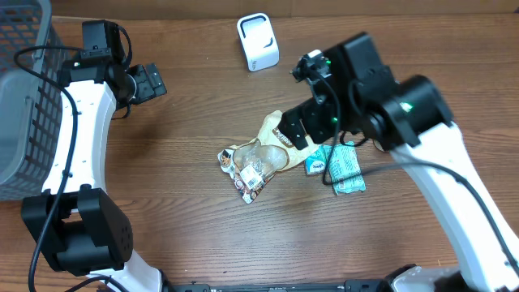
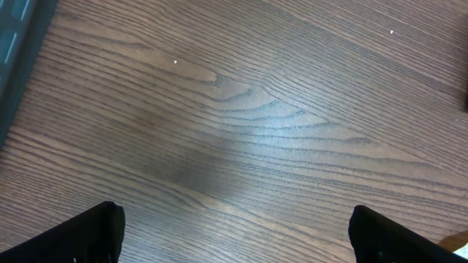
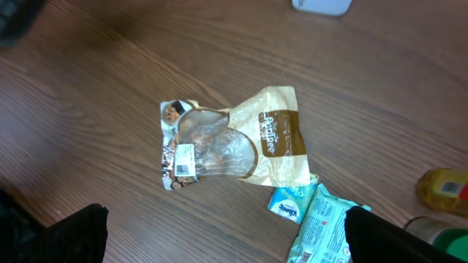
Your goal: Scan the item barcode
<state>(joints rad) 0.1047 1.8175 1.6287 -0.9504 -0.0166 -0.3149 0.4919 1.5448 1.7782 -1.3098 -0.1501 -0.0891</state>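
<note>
Left pincer [image 1: 149, 82]: jaws spread wide and empty; the white left arm [image 1: 77, 130] arches up behind it. Right pincer [image 1: 297, 128]: jaws equally wide, empty, facing down; the white right arm [image 1: 458, 186] slants away behind it.

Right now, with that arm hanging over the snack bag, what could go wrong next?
1. The snack bag is crinkled and lies flat, so the open right tool might slip off or pinch only a corner.
2. The tissue packs seem to lie right against the bag's corner and could get dragged along.
3. The barcode label is small and sits at one end; a grip there could cover it before it reaches the white scanner.
</note>
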